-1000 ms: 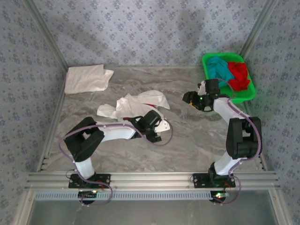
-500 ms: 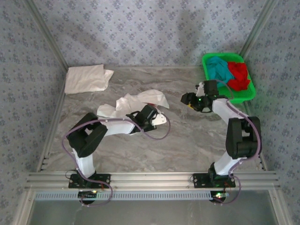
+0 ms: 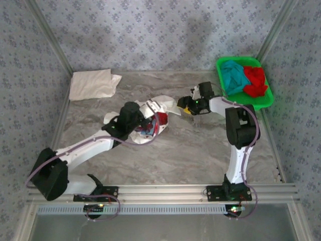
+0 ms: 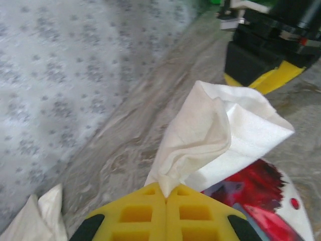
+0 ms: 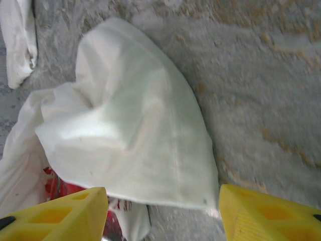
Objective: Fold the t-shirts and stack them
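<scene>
Between the yellow fingers [image 4: 135, 216] of our left gripper [image 4: 166, 193], pressed tight together, we hold a pinch of the printed white t-shirt [image 4: 220, 130]. The cloth rises from the tips in a loose peak, and its red print shows just beneath on the right. Our right gripper [image 5: 163, 201] stands wide and holds nothing. Its two tips are spread to either side of a white flap of the same shirt, which lies on the marbled surface below them. From above, we see both grippers meeting over this crumpled shirt near the middle of the table [image 3: 200, 145], the left one on its near-left side and the right one at its far-right edge. Farther out, another white t-shirt [image 3: 93, 84] lies flat in the far left corner, well apart from us. At the far right, the teal t-shirt [image 3: 233, 74] and the red t-shirt [image 3: 256, 81] lie bunched side by side inside the green basket [image 3: 268, 102].
</scene>
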`<act>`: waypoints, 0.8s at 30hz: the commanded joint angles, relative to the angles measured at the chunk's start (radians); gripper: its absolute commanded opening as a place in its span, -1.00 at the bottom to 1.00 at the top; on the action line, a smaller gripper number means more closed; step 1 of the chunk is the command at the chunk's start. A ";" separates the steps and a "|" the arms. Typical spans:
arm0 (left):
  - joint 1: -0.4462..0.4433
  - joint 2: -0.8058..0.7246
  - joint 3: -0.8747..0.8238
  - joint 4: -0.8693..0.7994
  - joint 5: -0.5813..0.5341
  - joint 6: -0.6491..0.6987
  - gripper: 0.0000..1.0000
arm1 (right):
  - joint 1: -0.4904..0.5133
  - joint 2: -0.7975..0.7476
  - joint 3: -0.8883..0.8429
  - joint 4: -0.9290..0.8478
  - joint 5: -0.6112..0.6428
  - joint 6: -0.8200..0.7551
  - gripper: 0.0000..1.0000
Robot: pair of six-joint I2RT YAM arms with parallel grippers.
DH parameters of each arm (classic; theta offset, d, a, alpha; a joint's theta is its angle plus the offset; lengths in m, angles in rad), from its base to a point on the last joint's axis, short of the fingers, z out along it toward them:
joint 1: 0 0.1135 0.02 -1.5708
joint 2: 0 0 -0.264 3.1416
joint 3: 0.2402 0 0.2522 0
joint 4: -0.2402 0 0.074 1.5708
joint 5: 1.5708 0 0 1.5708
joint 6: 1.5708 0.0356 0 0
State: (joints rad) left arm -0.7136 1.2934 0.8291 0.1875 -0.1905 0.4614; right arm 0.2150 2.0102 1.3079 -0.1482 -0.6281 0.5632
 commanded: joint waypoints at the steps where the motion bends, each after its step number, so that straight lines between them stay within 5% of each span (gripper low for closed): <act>1: 0.052 -0.052 -0.039 0.036 0.031 -0.085 -1.00 | 0.017 0.073 0.057 0.020 -0.042 0.036 0.26; 10: 0.131 -0.115 -0.071 0.042 -0.020 -0.127 -1.00 | 0.044 0.112 0.060 -0.022 0.013 0.018 0.32; 24: 0.178 -0.180 -0.106 0.049 -0.013 -0.153 -1.00 | 0.061 -0.036 -0.025 -0.087 0.240 0.002 0.45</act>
State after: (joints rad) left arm -0.5430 1.1408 0.7292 0.2131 -0.2028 0.3267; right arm 0.2710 2.0277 1.3060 -0.1650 -0.4698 0.5873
